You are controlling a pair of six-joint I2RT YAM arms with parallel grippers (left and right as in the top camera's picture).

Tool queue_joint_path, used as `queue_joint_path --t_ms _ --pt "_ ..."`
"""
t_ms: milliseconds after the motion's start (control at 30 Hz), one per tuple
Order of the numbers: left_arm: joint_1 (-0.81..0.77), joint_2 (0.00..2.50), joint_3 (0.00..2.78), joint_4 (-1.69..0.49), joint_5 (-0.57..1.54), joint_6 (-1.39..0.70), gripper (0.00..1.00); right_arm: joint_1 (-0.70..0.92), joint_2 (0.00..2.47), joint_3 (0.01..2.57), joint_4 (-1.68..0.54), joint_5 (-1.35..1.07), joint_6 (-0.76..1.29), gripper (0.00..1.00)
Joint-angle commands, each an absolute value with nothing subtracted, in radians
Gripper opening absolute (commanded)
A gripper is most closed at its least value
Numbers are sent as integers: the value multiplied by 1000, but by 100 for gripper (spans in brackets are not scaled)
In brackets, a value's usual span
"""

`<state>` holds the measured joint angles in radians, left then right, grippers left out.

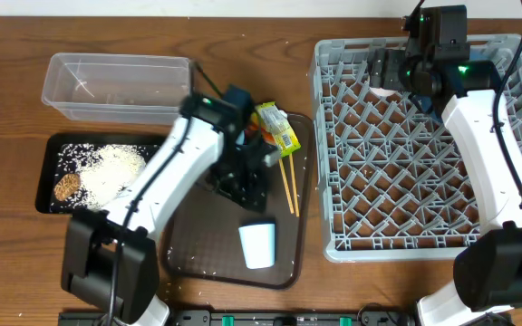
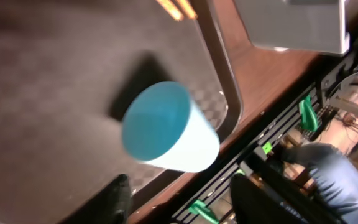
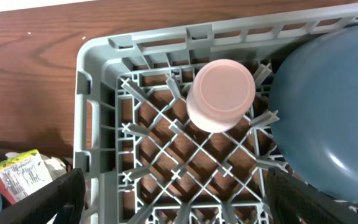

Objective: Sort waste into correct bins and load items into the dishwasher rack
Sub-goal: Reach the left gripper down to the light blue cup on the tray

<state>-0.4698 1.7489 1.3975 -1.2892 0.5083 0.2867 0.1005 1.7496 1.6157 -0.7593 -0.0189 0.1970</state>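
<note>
The light-blue cup (image 1: 258, 244) lies on its side on the brown serving tray (image 1: 198, 244). In the left wrist view its mouth (image 2: 160, 127) faces the camera. My left gripper (image 1: 243, 187) hovers over the tray just beyond the cup, open and empty (image 2: 185, 205). My right gripper (image 1: 393, 74) is open and empty (image 3: 185, 202) above the back left of the grey rack (image 1: 424, 181). Below it, the pink cup (image 3: 221, 93) stands upside down in the rack beside the big blue plate-bowl (image 3: 334, 112). The chopsticks (image 1: 289, 186) and the green-yellow wrapper (image 1: 277, 127) lie on the tray.
The clear tub (image 1: 116, 86) stands at the back left. The black tray (image 1: 48, 181) in front of it holds rice (image 1: 111, 167) and a brown lump (image 1: 67, 186). A jeans-clad leg (image 2: 328, 177) shows beyond the table's front edge.
</note>
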Motion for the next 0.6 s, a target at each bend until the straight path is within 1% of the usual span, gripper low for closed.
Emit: queue_joint_path --t_ms 0,67,167,267,567 --pt "-510 1745 1341 -1263 505 299 60 106 1752 1624 -766 -19 184 86" --pt "-529 1745 1303 -1220 504 300 63 106 1752 1624 -773 -19 179 86" --pt "-534 1745 1258 -1172 505 299 65 106 1752 1624 -783 -19 177 86" --pt "-533 1745 1237 -1165 516 299 64 106 1752 1624 -789 -19 173 86" --pt "-535 1745 1182 -1151 636 321 65 106 1752 1624 -799 -19 170 86"
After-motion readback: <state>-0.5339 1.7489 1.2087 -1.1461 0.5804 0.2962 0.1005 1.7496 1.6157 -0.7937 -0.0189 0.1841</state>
